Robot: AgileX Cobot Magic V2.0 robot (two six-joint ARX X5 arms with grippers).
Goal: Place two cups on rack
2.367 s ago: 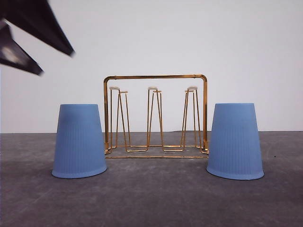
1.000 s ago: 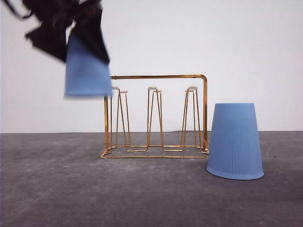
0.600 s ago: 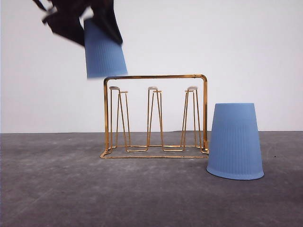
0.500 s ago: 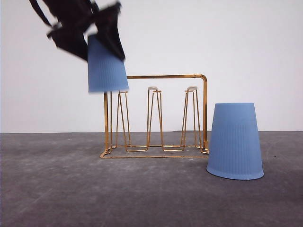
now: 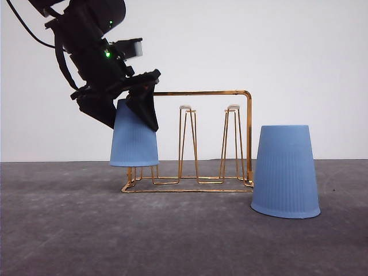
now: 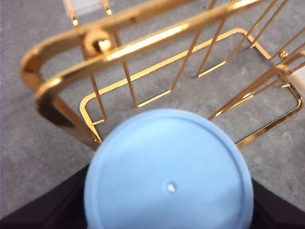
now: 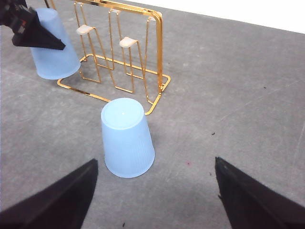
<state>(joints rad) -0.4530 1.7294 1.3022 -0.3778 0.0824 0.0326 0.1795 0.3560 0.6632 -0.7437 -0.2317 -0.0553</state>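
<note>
A light blue cup [image 5: 134, 141], mouth down, hangs over the leftmost prong of the gold wire rack [image 5: 201, 93]. Its rim is above the rack's base and the prong's legs show below it. My left gripper [image 5: 127, 115] is shut on this cup's upper part. In the left wrist view the cup's [image 6: 169, 176] flat bottom lies between dark fingers [image 6: 43, 214], with the rack [image 6: 143, 43] beyond. The other cup [image 5: 286, 171] stands mouth down on the table right of the rack. My right gripper [image 7: 157, 200] is open above the table, short of that cup [image 7: 126, 138], holding nothing.
The grey table [image 5: 184, 241] runs to a white wall behind the rack. The rack's middle prong [image 5: 185, 107] and right prong [image 5: 233, 107] have white tips and stand bare. In the right wrist view, the rack [image 7: 157, 52] is just beyond the standing cup.
My left gripper has brought the cup down from above the rack's top bar, over the left prong. The standing cup has not moved.
</note>
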